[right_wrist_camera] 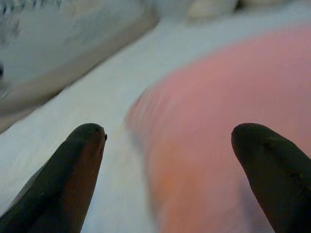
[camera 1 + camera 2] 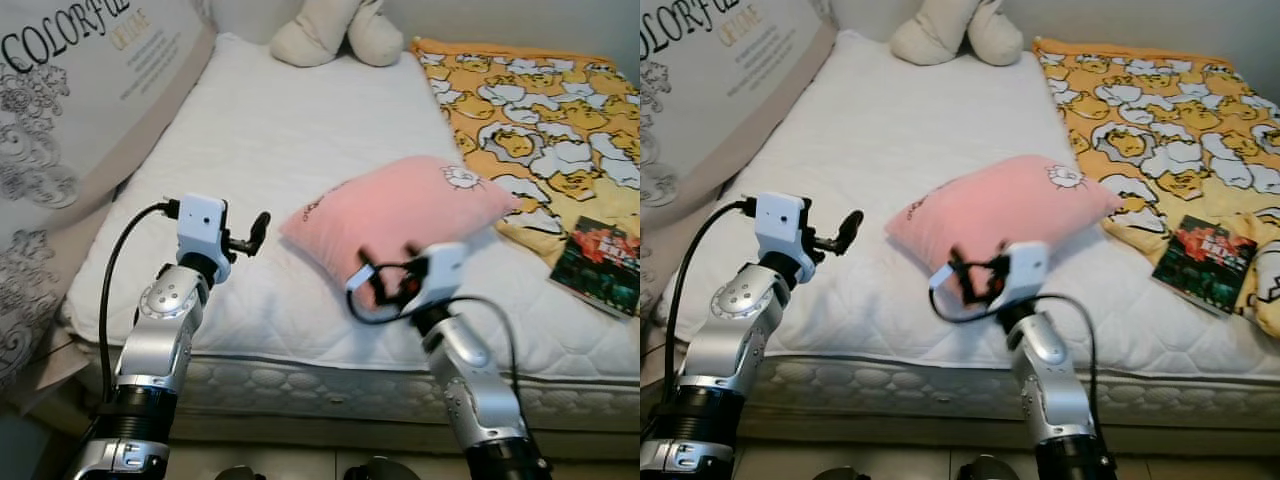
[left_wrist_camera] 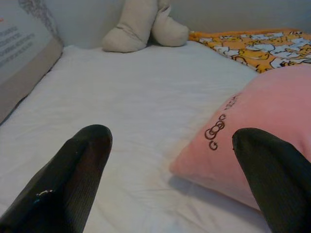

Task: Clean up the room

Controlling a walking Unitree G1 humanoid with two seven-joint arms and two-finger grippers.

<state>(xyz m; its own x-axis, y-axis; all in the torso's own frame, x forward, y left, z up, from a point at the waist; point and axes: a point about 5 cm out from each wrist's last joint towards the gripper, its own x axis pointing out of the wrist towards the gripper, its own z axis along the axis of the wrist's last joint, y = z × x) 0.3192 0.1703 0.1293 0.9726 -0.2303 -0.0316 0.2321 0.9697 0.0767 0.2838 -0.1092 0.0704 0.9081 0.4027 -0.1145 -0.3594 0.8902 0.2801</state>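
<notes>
Right claw (image 2: 385,283) fingers apart, at near edge of pink pillow (image 2: 400,215) mid-bed; left claw (image 2: 250,238) apart beside it. I judge nothing tidied: book (image 2: 598,264), blanket (image 2: 540,120), plush (image 2: 335,30) remain on mattress (image 2: 260,150).

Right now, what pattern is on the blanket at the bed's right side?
The blanket is orange-yellow with white and yellow cartoon figures; clearest in the left eye view.

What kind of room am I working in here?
Most likely a bedroom: a bare white mattress holding a pink pillow, an orange patterned blanket and a cream plush toy.
</notes>
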